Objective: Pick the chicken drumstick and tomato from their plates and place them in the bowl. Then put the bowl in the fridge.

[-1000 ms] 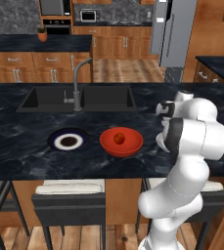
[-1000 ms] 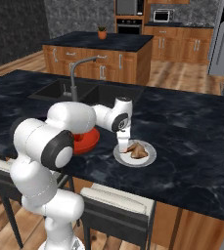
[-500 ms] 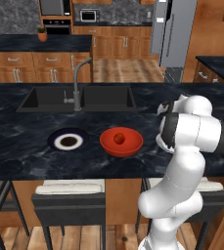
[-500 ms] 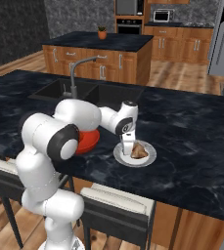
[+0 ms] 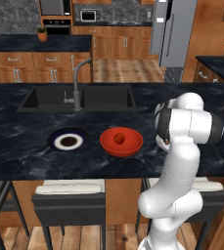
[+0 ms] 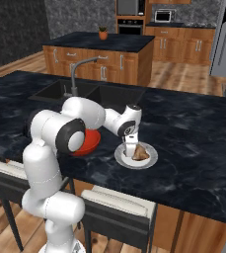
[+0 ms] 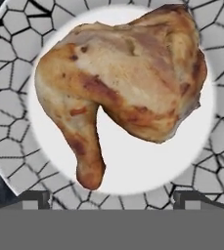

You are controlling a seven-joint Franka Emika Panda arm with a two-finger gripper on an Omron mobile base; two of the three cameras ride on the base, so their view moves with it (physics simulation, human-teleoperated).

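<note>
The chicken drumstick [image 7: 123, 83] lies on the pale plate [image 7: 15, 63], which has a cracked-mosaic rim. It sits just ahead of my open gripper [image 7: 111, 200], whose two dark fingertips [image 7: 35, 197] stand wide at the bottom edge. From the right base view my gripper [image 6: 130, 148] hangs just over the plate [image 6: 149, 160], at the left side of the drumstick [image 6: 140, 153]. The tomato [image 5: 118, 139] rests inside the red bowl [image 5: 121, 142]. The navy-rimmed plate [image 5: 68, 141] to the bowl's left holds nothing. The grey fridge [image 5: 169, 29] stands at the far back.
A double sink [image 5: 77, 97] with a tall tap [image 5: 77, 83] is sunk into the dark counter behind the plates. Bar stools [image 5: 67, 193] stand under the counter's near edge. A kitchen island [image 6: 97, 47] with a potted plant lies beyond.
My gripper has swung a little to the right and come down over the pale plate, closer to the drumstick. Its jaws have stayed open. Bowl, tomato and plates have not moved.
</note>
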